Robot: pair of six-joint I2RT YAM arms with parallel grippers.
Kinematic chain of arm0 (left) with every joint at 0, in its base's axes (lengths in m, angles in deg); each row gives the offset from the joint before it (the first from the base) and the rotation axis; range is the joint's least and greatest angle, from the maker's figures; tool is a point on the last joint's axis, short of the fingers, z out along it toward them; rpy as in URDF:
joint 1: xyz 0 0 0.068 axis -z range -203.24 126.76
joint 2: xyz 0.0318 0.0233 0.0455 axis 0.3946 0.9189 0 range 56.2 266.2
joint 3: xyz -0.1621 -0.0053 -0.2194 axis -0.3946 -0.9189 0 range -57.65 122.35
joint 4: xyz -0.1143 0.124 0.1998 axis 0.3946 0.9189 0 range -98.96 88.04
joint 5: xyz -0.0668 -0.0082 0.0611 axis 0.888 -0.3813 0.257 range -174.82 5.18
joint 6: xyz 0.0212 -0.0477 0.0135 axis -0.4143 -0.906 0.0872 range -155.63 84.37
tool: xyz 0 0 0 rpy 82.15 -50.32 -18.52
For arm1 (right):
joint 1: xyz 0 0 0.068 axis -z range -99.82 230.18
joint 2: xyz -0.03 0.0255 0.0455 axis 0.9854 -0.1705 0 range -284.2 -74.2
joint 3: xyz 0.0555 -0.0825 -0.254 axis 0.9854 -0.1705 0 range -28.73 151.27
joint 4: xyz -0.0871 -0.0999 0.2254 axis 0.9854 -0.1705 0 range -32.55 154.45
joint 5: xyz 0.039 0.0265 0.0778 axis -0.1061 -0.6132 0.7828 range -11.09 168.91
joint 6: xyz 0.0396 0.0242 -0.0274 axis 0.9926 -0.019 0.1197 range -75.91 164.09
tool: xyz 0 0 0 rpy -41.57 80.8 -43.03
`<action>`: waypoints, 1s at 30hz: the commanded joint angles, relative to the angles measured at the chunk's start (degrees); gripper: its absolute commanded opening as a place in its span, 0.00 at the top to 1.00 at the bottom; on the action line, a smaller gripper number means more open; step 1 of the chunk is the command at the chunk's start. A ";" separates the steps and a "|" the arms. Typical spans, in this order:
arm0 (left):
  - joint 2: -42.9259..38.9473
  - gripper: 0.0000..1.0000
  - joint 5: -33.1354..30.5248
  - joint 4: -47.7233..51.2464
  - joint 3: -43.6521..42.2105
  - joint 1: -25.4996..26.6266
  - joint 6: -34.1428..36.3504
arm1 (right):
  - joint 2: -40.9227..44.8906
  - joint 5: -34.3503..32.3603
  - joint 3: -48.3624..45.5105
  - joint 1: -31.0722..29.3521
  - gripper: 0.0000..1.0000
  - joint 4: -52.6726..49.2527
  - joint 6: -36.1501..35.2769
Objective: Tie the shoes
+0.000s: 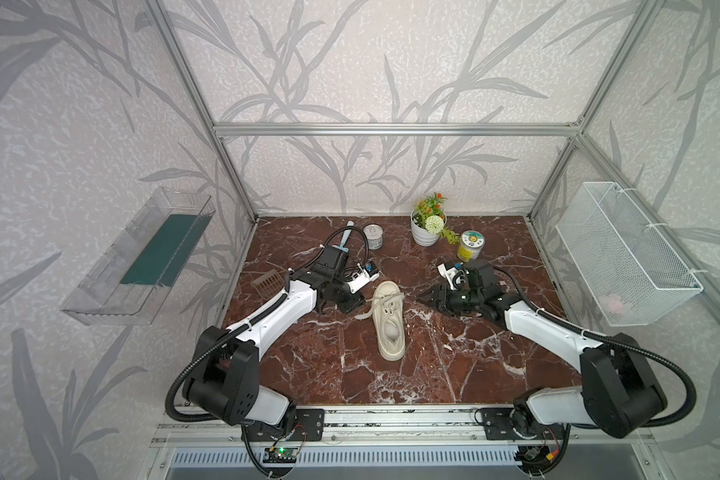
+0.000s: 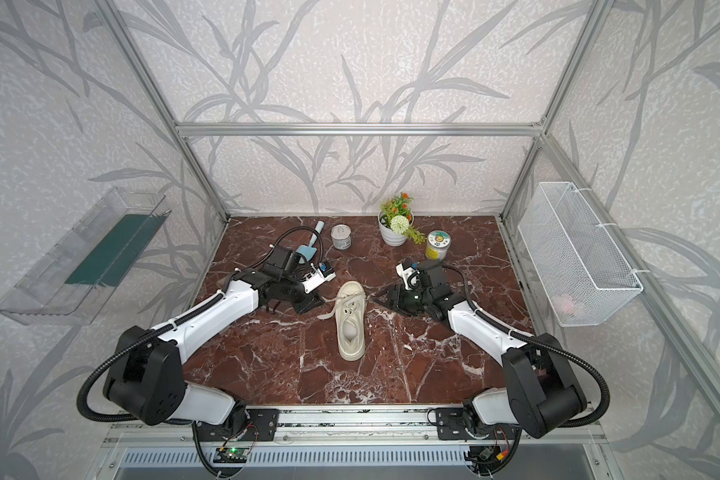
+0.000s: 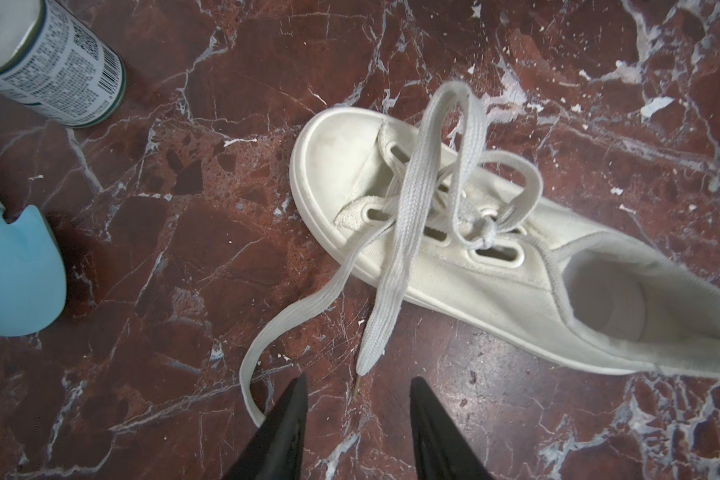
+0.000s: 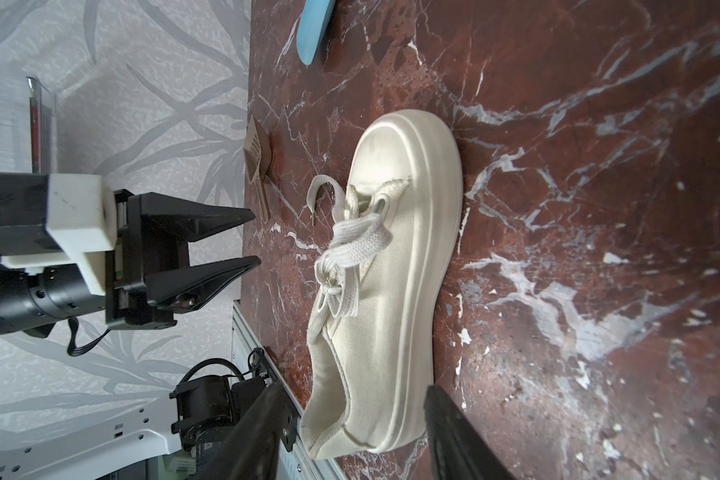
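A cream platform sneaker [image 1: 387, 320] sits mid-table on red marble [image 1: 454, 365], its laces [image 3: 408, 232] in a slack bow, with the left gripper [image 3: 359, 379] and right gripper [image 4: 354, 390] open and empty either side; next, I judge, each must pinch a loop and pull.

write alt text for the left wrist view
A cream sneaker lies on a red marble table, its laces knotted, two loose ends trailing toward the open left gripper. A can and a blue scoop sit nearby.

Shows cream on sneaker [image 1: 388, 332] and laces [image 3: 408, 216], red-brown marble with white veins on table [image 1: 454, 365], pale blue on scoop [image 3: 17, 282], grey leaf pattern on walls [image 1: 350, 62], white on mesh basket [image 1: 624, 257].
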 commanded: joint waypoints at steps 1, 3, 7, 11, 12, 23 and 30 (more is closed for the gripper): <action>2.30 0.56 3.51 -1.91 -1.50 0.00 10.78 | 2.13 -0.66 -2.61 -0.06 0.45 3.36 3.27; 3.84 0.56 3.68 -3.24 -1.79 0.00 13.18 | 3.06 -1.33 -3.61 -0.33 0.45 3.77 4.07; 6.85 0.56 4.28 -4.24 -0.92 -0.49 14.98 | 3.91 -2.24 -4.19 -0.51 0.45 3.23 4.75; 7.42 0.56 4.72 -8.44 -1.71 -1.29 16.40 | 5.51 -3.05 -4.32 -0.66 0.45 2.29 5.55; 7.70 0.56 4.49 -9.18 -1.78 -1.36 16.66 | 5.87 -3.13 -4.40 -0.68 0.45 2.03 5.57; 13.87 0.57 6.91 -8.85 1.49 -1.65 23.18 | 2.41 -0.85 -3.83 -0.68 0.45 3.87 5.38; 15.81 0.59 5.93 -11.59 1.84 -1.74 24.24 | 0.23 -0.12 -3.15 -0.68 0.45 4.33 5.06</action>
